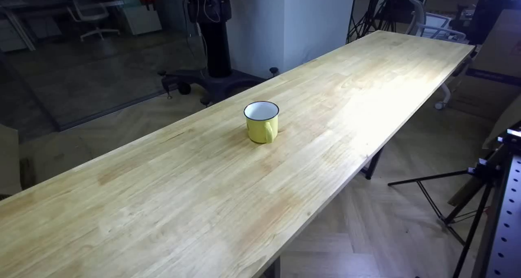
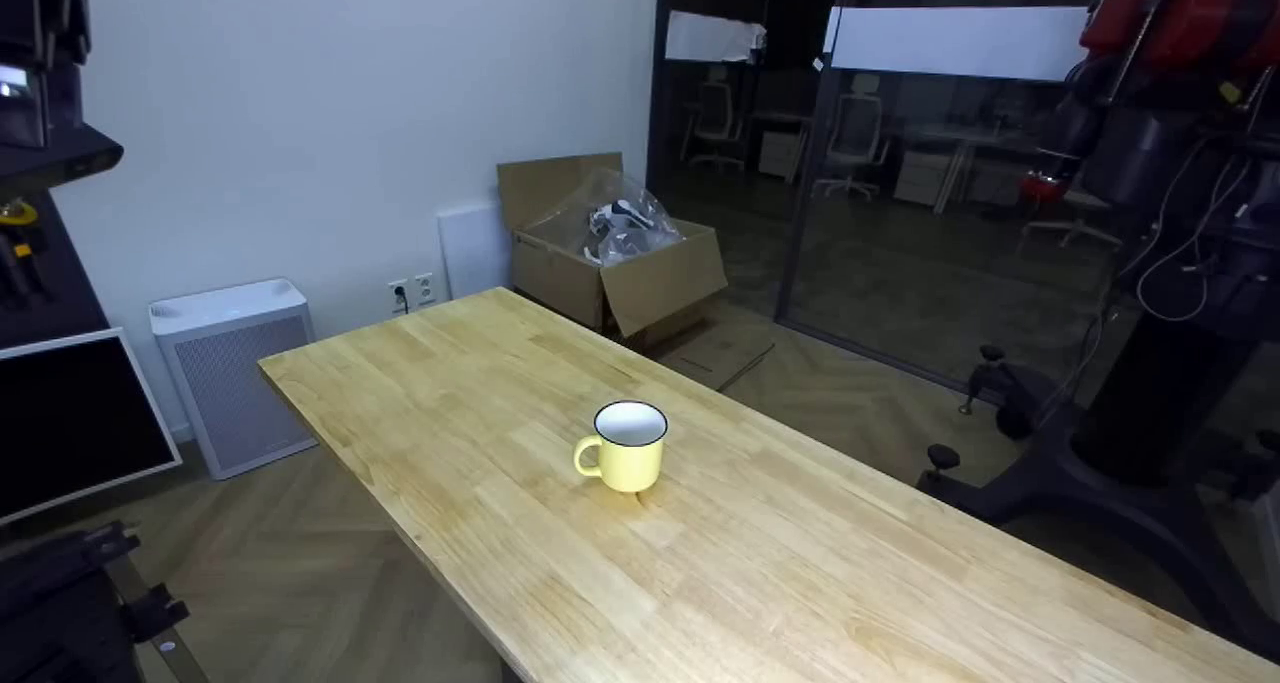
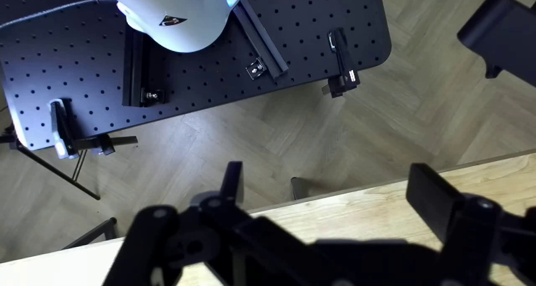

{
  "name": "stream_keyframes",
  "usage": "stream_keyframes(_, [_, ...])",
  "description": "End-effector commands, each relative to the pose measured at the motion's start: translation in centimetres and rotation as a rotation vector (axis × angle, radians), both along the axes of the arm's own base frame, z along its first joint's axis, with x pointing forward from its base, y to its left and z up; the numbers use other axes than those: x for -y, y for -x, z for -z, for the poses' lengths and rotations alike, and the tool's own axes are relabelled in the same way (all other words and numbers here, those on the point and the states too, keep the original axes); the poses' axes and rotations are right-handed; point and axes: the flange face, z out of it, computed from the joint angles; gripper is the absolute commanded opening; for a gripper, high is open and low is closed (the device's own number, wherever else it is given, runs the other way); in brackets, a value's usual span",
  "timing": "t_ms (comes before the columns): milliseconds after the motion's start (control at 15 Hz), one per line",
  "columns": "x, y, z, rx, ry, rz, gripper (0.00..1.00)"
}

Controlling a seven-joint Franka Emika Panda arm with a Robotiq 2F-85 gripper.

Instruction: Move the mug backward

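The yellow mug [image 1: 258,130] stands upright on the wooden table, with a dark line round its rim and a white inside. It also shows in an exterior view [image 2: 632,468], where its handle points left. The mug is out of view in the wrist view. My gripper [image 3: 325,168] shows in the wrist view and at the left edge of an exterior view. Its two black fingers are wide apart with nothing between them, over the table's edge and the floor. The gripper is apart from the mug.
The long wooden tabletop [image 1: 195,180] also shows in an exterior view [image 2: 470,393] and in the wrist view [image 3: 356,210]. A black perforated base plate [image 3: 201,81] carries the robot's white base [image 3: 180,22]. A black stand [image 1: 217,54] and a cardboard box [image 2: 560,273] are beyond the table.
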Motion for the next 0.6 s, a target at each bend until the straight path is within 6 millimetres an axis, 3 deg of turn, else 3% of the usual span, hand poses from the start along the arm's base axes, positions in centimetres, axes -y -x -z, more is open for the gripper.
stream_keyframes(0, [0.0, 0.0, 0.0, -0.001, 0.0, 0.0, 1.0])
stream_keyframes(267, [0.3, -0.3, -0.1, 0.043, 0.044, 0.016, 1.0])
stream_keyframes(533, [4.0, -2.6, -0.2, 0.203, 0.236, 0.038, 1.0])
